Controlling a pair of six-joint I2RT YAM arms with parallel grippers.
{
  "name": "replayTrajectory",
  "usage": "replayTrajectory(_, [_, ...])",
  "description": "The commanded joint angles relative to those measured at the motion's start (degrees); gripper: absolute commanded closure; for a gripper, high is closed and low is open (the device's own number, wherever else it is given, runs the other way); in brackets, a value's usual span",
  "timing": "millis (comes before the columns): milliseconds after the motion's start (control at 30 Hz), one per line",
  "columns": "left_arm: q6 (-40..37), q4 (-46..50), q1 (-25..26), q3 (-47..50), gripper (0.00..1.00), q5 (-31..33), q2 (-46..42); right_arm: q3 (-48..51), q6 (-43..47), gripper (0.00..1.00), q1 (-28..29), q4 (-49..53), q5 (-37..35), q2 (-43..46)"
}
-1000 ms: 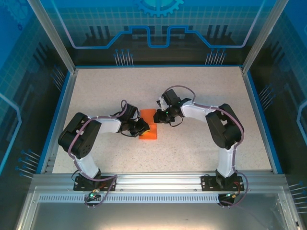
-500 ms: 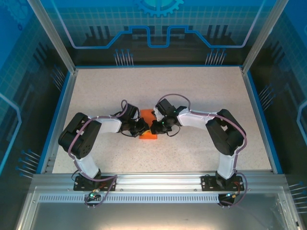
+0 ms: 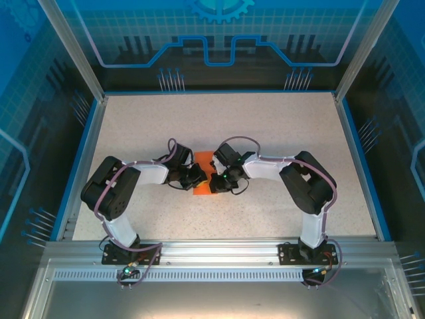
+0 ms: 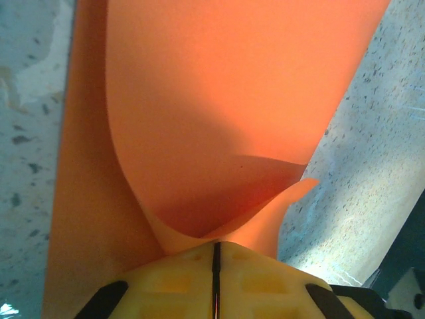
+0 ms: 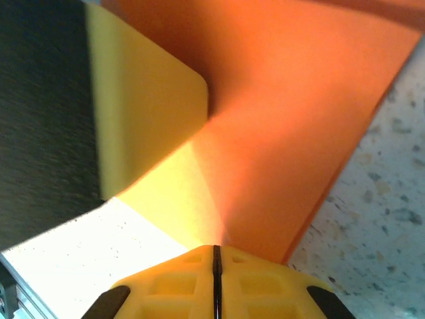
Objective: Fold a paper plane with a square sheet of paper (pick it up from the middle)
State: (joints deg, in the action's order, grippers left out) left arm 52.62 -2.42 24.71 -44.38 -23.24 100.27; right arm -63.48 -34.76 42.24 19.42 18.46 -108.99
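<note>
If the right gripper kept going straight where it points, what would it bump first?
The orange paper; the right gripper looks shut on it. Just beyond, a little to one side, is a yellow finger of the left gripper, though depth is unclear.

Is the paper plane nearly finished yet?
Not yet. Done: the square sheet of paper is bent over, one layer curling above another. In hand: the left gripper and right gripper are both shut on it. Left: pressing the crease flat, then the pointed nose and wings; no dart shape shows.
</note>
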Motion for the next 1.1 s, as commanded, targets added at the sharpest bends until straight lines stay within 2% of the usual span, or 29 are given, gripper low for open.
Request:
replayTrajectory(0, [0.9, 3.8, 0.3, 1.2, 0.88, 4.3, 0.8, 1.4, -1.4, 0.90, -0.2, -0.2, 2.2, -0.4])
replayTrajectory(233, [0.9, 3.8, 0.3, 1.3, 0.88, 4.4, 0.4, 0.8, -1.5, 0.90, -0.8, -1.1, 3.6, 2.8])
replayTrajectory(567, [0.9, 3.7, 0.3, 1.4, 0.88, 4.5, 0.4, 0.4, -0.9, 0.90, -1.5, -0.6, 1.1, 0.1])
replayTrajectory(833, [0.8, 3.7, 0.3, 1.2, 0.88, 4.6, 0.6, 4.5, -0.8, 0.90, -2.8, -1.8, 6.4, -0.8])
replayTrajectory(1067, [0.8, 3.6, 0.3, 1.4, 0.88, 4.6, 0.5, 3.4, 0.1, 0.89, -3.7, 0.2, 6.4, 4.1])
